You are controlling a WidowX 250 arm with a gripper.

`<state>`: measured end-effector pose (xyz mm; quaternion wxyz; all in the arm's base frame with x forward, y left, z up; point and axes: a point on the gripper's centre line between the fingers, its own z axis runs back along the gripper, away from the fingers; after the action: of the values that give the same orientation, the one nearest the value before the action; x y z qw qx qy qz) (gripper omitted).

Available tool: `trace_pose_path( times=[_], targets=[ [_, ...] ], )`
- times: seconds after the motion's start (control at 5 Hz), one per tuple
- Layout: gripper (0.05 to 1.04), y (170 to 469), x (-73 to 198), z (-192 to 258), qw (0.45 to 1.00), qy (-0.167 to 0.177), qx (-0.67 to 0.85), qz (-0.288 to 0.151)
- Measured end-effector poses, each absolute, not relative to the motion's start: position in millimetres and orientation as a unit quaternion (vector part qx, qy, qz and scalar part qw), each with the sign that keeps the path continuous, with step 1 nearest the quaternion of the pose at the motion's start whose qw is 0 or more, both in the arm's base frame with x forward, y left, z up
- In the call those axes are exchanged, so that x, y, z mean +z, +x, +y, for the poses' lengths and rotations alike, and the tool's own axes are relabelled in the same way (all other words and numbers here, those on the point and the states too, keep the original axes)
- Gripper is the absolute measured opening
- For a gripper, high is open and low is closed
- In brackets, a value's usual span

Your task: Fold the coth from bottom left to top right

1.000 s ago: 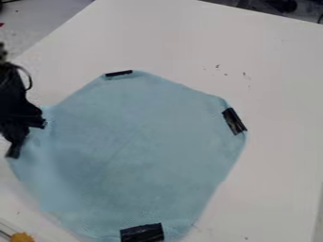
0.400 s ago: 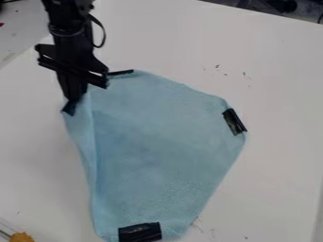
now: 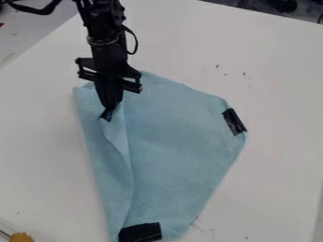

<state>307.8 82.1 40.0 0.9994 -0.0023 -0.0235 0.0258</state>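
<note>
At the near left corner I log a ragged orange-yellow piece [image 3: 22,237] at the end of a thin dark rod [image 3: 5,234], both on the white table [image 3: 271,179], apart from the cloth. Just right of it, near the middle of the near side, I record a black patch [image 3: 140,232] on the near end of the light blue cloth [image 3: 176,137]. The cloth spreads from there toward the far side, across the middle of the table. Its left part is turned inward, and I see a loose, curved fold edge running from the near patch up to the claw. On the cloth's right corner I note a second black patch [image 3: 234,121], set at a slant. The gripper [image 3: 108,115] points down over the far left part of the cloth; I read it as clenched, grasping the cloth by the lifted fold. Farther back, right of the arm, I find small dark specks [image 3: 217,66] on the table, and past its far right edge, dark objects [image 3: 277,5] I cannot identify.
</note>
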Motion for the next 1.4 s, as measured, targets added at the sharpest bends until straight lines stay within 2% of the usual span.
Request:
trace_pose_path(
  times=[0.6,0.8,1.2,1.4],
  targets=[
    [0.078,321,21,66,0.998,-0.050,0.022,-0.035],
    [0.233,323,21,59,0.998,-0.052,0.019,-0.036],
    [0.804,334,24,39,0.997,-0.067,0.011,-0.039],
    [1.005,338,20,25,0.997,-0.073,0.004,-0.037]
  ],
)
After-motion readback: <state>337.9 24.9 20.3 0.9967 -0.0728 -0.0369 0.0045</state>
